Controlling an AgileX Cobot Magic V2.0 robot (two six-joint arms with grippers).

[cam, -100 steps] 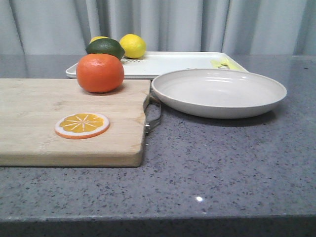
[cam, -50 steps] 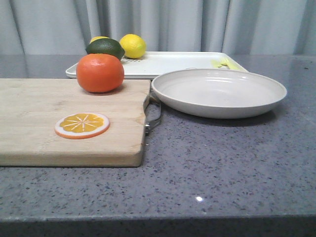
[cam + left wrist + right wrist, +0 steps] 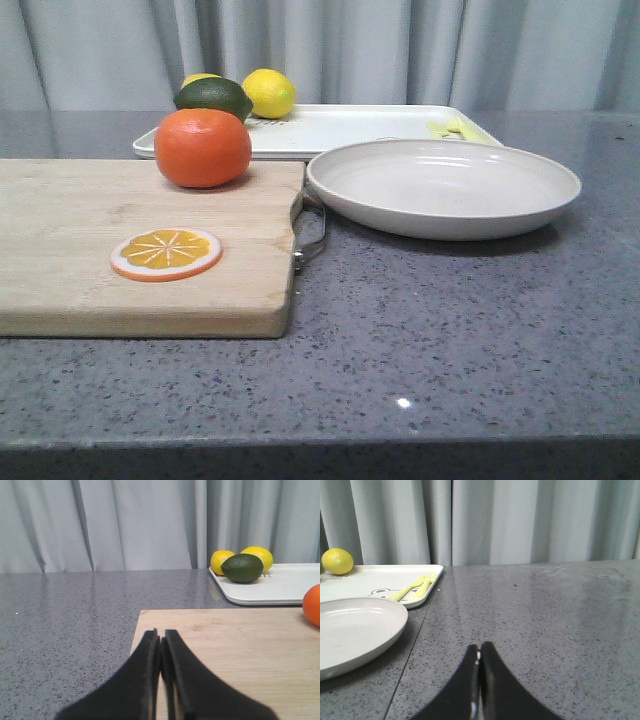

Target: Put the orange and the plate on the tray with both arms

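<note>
Both claws were pressed together and empty: the left claw (image 3: 161, 645) hung over the near left corner of the wooden board, the right claw (image 3: 479, 652) over bare stone to the right of the plate.

Pale grey pleated curtains (image 3: 330, 50) closed off the whole back of the room. Below them ran the dark grey speckled stone bench (image 3: 450, 340), its front edge crossing the bottom of the front view and a broad bare stretch lying open along the front and right.

On the left lay the light wooden cutting board (image 3: 120, 250) with a metal handle (image 3: 312, 232) on its right edge, close to the plate. At the back sat the large flat rectangular white tray (image 3: 340, 128), just behind the board and plate. The wide, shallow off-white round plate (image 3: 443, 187) rested on the bench right of the board, in front of the tray.

The whole glossy bright orange (image 3: 203, 147) stood on the board's far edge, just in front of the tray. On the tray's left end lay a dark green avocado (image 3: 214, 96) and two yellow lemons (image 3: 269, 93); a pale yellow-green fork (image 3: 415, 587) lay at its right end. A flat orange slice with a white rim (image 3: 166, 253) lay on the board nearer the front.
</note>
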